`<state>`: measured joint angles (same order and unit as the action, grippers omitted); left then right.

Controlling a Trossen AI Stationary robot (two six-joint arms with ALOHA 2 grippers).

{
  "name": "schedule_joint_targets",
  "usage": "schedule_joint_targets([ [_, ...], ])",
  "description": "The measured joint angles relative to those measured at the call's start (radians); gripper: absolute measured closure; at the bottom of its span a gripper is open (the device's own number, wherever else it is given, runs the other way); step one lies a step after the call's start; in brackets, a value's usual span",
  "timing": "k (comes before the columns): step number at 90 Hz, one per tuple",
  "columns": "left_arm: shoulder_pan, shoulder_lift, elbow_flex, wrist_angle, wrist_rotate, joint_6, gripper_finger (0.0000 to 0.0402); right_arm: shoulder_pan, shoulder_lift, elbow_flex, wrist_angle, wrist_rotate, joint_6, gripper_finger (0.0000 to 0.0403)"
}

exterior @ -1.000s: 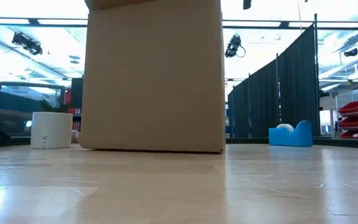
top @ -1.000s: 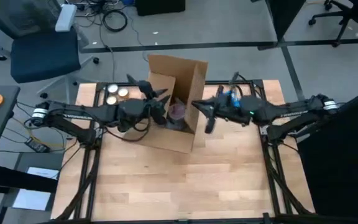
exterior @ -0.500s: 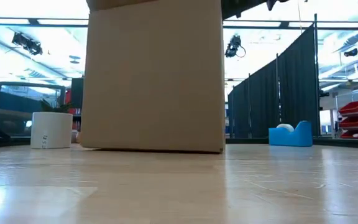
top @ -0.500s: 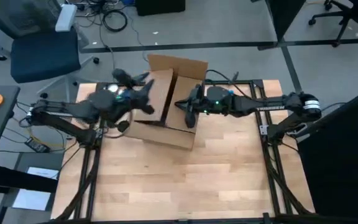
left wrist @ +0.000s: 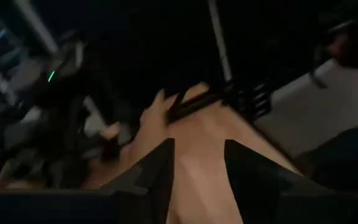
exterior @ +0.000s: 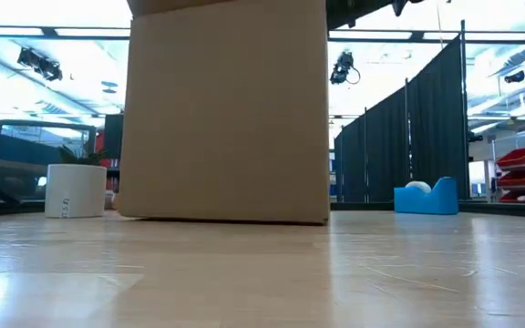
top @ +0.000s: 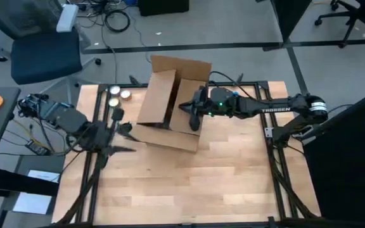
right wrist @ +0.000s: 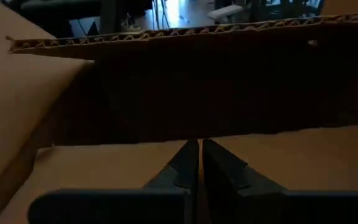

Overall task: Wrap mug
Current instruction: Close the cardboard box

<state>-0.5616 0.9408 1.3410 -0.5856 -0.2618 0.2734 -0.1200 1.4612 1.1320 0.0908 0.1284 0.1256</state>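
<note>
Half a second ago the left gripper [top: 120, 130] was up beside the cardboard box [top: 170, 114]; it has now pulled away to the left edge of the table [top: 189, 183], low and well apart from the box. Its two fingers [left wrist: 157, 171] are spread wide, with nothing between them (its own wrist view shows bare table wood in the gap).

The right gripper [top: 194, 117] has not moved. It sits at the right side of the box, over a folded-in flap. Its fingers [right wrist: 188, 162] are pressed together, tip to tip, and they lie just above the brown flap, with another flap edge standing up behind them.

The box stands at the back middle of the table with its top flaps partly open. The mug cannot be seen in any picture, so I cannot tell where it is; a second ago something pale showed inside the box, but the flaps now cover that spot.

From the low view the box fills the middle, with a white pot [exterior: 76, 189] to its left and a blue tape holder [exterior: 427, 197] to its right. Three small round tins [top: 119, 95] sit at the back left corner of the table.
</note>
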Motion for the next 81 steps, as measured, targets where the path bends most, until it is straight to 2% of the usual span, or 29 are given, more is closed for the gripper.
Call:
schedule_joint_targets([
  [8, -0.053, -0.006, 0.016, -0.019, 0.000, -0.002, 0.0275, 0.000, 0.000, 0.000, 0.001, 0.000, -0.001, 0.0403],
  [16, -0.083, -0.004, 0.013, -0.094, -0.019, -0.077, 0.0275, 0.002, 0.000, 0.000, 0.014, -0.001, -0.010, 0.0403],
  [30, -0.141, 0.005, -0.073, -0.158, -0.175, -0.274, 0.0275, 0.013, -0.008, -0.003, 0.058, 0.019, -0.077, 0.0403],
  [40, -0.162, 0.005, -0.133, -0.151, -0.234, -0.354, 0.0275, 0.024, -0.039, -0.003, 0.136, 0.070, -0.148, 0.0403],
  [49, -0.162, 0.014, -0.157, -0.141, -0.270, -0.361, 0.0275, 0.016, -0.051, -0.002, 0.269, 0.065, -0.199, 0.0403],
  [56, -0.161, 0.011, -0.158, -0.138, -0.291, -0.358, 0.0275, -0.016, -0.036, -0.002, 0.340, -0.006, -0.213, 0.0403],
  [81, -0.158, 0.009, -0.156, -0.122, -0.349, -0.307, 0.0275, -0.121, 0.099, 0.034, 0.407, -0.112, -0.110, 0.0403],
])
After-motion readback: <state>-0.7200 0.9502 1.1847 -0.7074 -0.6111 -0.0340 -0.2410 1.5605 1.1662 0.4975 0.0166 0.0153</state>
